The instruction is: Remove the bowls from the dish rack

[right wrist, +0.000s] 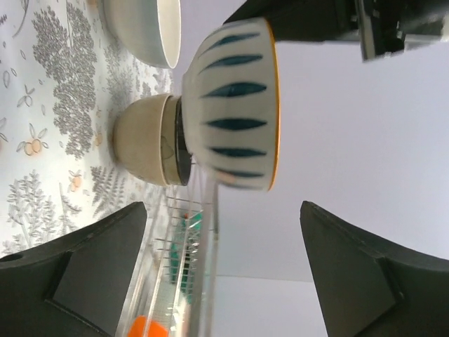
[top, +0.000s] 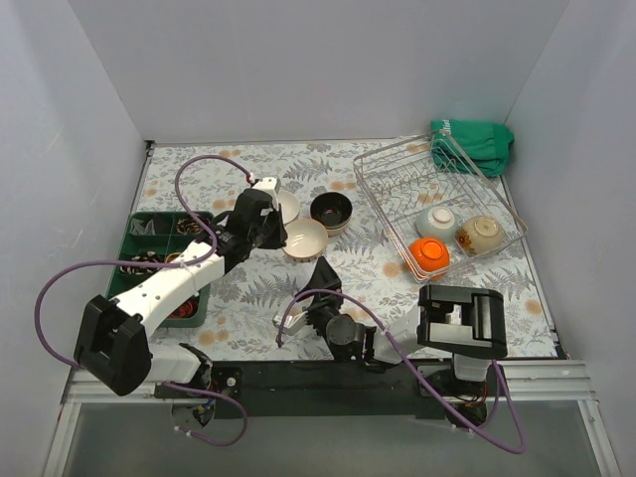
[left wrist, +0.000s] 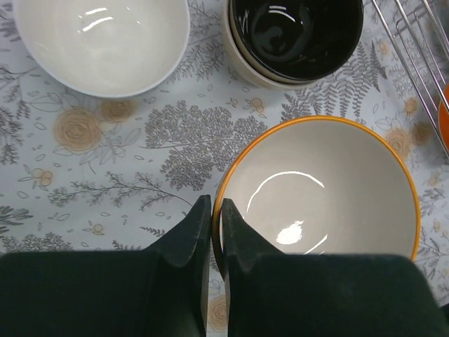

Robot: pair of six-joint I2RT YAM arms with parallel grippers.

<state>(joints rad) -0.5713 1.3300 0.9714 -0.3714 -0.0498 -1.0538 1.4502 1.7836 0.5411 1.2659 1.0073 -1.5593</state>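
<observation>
My left gripper (top: 270, 227) is shut on the rim of a white striped bowl with an orange rim (top: 305, 239). The left wrist view shows its fingers (left wrist: 216, 210) pinching that rim (left wrist: 319, 189). In the right wrist view the striped bowl (right wrist: 235, 105) hangs a little above the table. A white bowl (top: 286, 205) and a dark brown bowl (top: 331, 211), nested in a cream bowl (right wrist: 144, 140), stand just behind it. The wire dish rack (top: 397, 174) at the right holds a pale teal bowl (top: 437, 220), a speckled tan bowl (top: 482, 234) and an orange bowl (top: 429, 255). My right gripper (top: 303, 296) is open and empty, above the table near the front.
A green compartment tray (top: 149, 224) with small items sits at the left beside the left arm. A green cloth (top: 475, 142) lies behind the rack. Grey walls close in the table on three sides. Purple cables loop over both arms.
</observation>
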